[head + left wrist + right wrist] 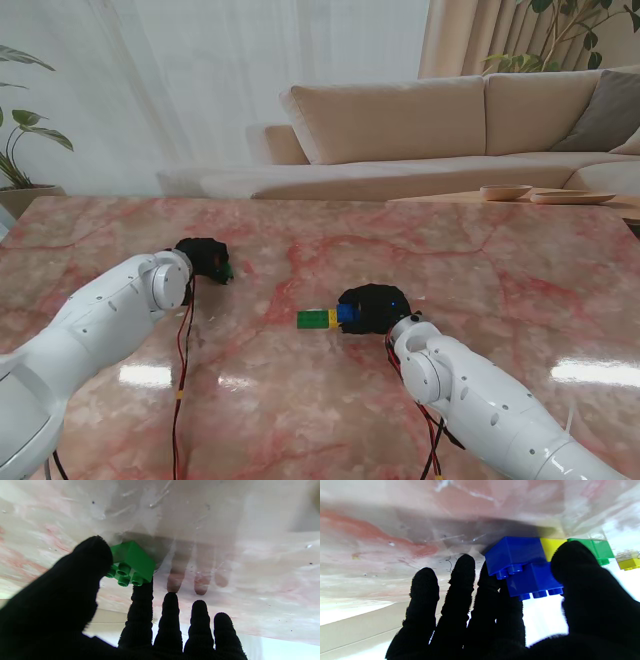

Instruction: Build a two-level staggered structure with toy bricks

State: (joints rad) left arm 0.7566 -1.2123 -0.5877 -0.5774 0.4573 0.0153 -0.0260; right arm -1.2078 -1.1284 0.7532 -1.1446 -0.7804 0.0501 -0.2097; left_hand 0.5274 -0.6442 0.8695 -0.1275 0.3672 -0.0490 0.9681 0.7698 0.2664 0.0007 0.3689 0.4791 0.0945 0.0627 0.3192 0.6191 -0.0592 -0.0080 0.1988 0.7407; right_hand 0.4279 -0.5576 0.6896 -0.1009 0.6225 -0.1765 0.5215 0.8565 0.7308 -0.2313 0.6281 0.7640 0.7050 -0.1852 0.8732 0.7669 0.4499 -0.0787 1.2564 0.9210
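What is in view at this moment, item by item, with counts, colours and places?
Loose green plastic toy brick: one, green, pinched in the left robot hand.
Row of plastic toy bricks: green, yellow, blue, table centre.
Upper blue plastic toy brick: one, blue, staggered on the row's blue end, held by the right robot hand.
Marble table: one, pink-veined.
Fabric sofa: one, beige, behind the table.
Left robot hand: black glove, table left.
Right robot hand: black glove, at the row.

text: none readable | labels: none | brands: none | numbers: none | signs: none | bricks: no print visible on any face | table (480, 250): bare marble pattern, no lettering | arm covers: plain white, no markings legible
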